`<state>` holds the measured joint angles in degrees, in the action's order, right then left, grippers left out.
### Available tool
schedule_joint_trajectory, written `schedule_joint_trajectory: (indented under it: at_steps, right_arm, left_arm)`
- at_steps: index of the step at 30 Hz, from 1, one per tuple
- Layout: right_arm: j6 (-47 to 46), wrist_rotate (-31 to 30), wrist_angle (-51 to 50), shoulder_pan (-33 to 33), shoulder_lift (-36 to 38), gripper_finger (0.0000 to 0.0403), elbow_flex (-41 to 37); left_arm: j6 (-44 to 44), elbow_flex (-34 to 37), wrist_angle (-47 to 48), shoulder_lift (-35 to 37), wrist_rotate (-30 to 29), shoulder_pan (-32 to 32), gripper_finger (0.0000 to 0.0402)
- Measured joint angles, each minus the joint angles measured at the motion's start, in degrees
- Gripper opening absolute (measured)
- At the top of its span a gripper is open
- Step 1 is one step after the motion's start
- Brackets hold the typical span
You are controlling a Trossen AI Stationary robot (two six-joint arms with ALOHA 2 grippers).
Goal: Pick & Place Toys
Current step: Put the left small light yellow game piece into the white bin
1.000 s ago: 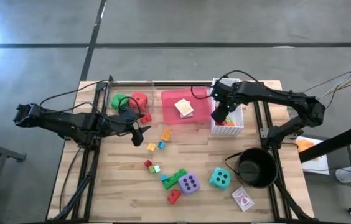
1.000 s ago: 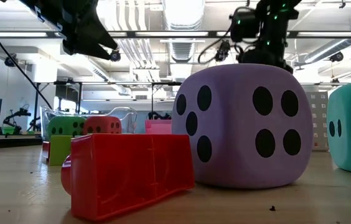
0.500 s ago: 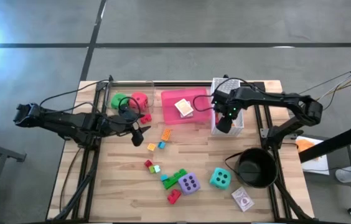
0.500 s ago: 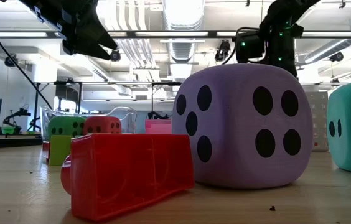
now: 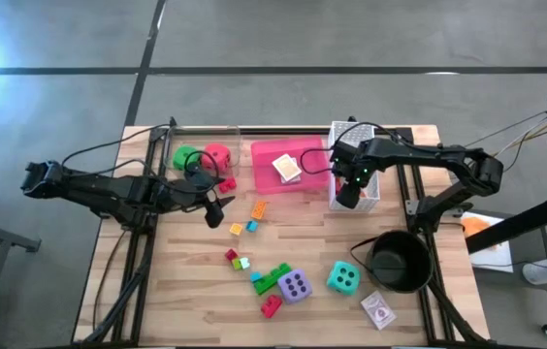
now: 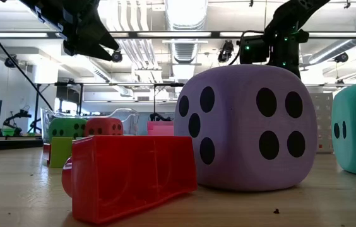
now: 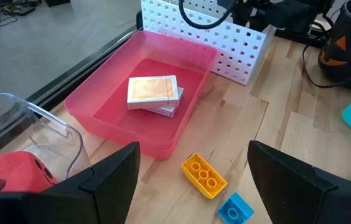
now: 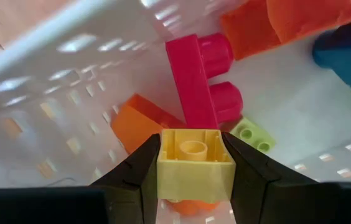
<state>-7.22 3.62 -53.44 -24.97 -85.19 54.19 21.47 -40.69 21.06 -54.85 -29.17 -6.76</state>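
The right tool [image 8: 194, 165] is closed on a small yellow brick [image 8: 195, 163], one finger on each side face, stud facing forward. It hangs inside the white mesh basket [image 5: 372, 190] at the far right of the worktop [image 5: 186, 291], just above a pink brick [image 8: 200, 81], orange bricks [image 8: 138, 124] and a lime piece [image 8: 250, 134] already lying on the basket floor.

The step in hand appears to be the release. To do it well:
- Keep the tool clear of the basket walls — the mesh sits close on one side.
- Open the fingers only enough to free the brick, so it drops onto the pile and does not bounce out.
- Lift straight up before moving sideways.

The left tool [image 7: 188, 180] waits above the worktop's left half, fingers spread wide and holding nothing. Ahead of it lie a pink tray [image 7: 182, 56] with card packs [image 7: 154, 93], a yellow-orange brick [image 7: 205, 176] and a blue brick [image 7: 234, 208].

Still loose on the near worktop: the purple die [image 5: 295, 285], the teal die [image 5: 342, 277], a card pack [image 5: 378, 310] and several small bricks [image 5: 272, 281]. The red die [image 5: 217, 156] and green die [image 5: 186, 157] sit in a clear container at the far left. The black pot [image 5: 397, 260] stands near the right edge.
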Motion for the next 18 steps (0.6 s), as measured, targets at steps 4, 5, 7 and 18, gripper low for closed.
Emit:
schedule_joint_trajectory:
  at_steps: [4,5,7,18]
  right_arm:
    - [0.3,0.1,0.2,0.0,0.0,0.0128,0.0]
    - [0.4,0.1,0.3,0.0,0.0,0.0128,0.0]
    - [0.4,0.1,0.2,0.0,0.0,0.0128,0.0]
    - [1.4,0.1,0.3,0.0,0.0,0.0128,0.0]
  left_arm:
    - [0.0,0.0,0.0,0.0,0.0,0.0,0.03]
    - [0.0,0.0,0.0,0.0,0.0,0.0,0.03]
    - [0.0,0.0,0.0,0.0,0.0,0.0,0.03]
    - [0.0,0.0,0.0,0.0,0.0,0.0,0.03]
